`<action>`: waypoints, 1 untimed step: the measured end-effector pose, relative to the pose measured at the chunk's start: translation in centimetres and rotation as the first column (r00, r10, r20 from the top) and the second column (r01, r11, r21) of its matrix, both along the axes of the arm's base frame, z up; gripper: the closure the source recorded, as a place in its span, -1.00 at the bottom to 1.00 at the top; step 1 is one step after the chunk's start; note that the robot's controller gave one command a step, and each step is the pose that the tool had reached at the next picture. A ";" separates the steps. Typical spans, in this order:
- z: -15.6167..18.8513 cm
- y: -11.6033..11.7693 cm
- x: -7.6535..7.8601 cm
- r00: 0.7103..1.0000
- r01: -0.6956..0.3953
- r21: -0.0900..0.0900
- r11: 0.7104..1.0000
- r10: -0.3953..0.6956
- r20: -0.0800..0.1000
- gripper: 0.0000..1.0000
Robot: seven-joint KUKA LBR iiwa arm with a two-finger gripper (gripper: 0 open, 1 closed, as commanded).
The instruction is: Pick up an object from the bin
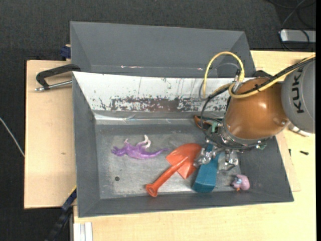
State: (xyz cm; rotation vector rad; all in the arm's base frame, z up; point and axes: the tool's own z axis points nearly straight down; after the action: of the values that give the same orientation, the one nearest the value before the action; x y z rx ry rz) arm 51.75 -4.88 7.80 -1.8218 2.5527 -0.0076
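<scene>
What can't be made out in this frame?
Hand, camera view: mostly under the orange wrist cover; whether it grips the blue block is unclear.
Blue block: upper end hidden by the hand.
Small pink thing right of the block: too small to identify.
Orange shovel: blade's right edge behind the hand.

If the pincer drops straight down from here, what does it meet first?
Most likely the teal block right under the pincer, beside the orange shovel; depth is hard to judge.

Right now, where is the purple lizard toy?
The purple lizard lies on the left half of the bin floor, just left of the orange shovel.
</scene>
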 end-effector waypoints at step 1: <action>1.5 0.2 -0.3 1.000 -0.001 0.004 1.000 0.001 -0.012 1.00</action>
State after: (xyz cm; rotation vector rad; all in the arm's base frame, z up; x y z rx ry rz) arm 51.48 -4.73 9.34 -1.8270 2.5580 0.0077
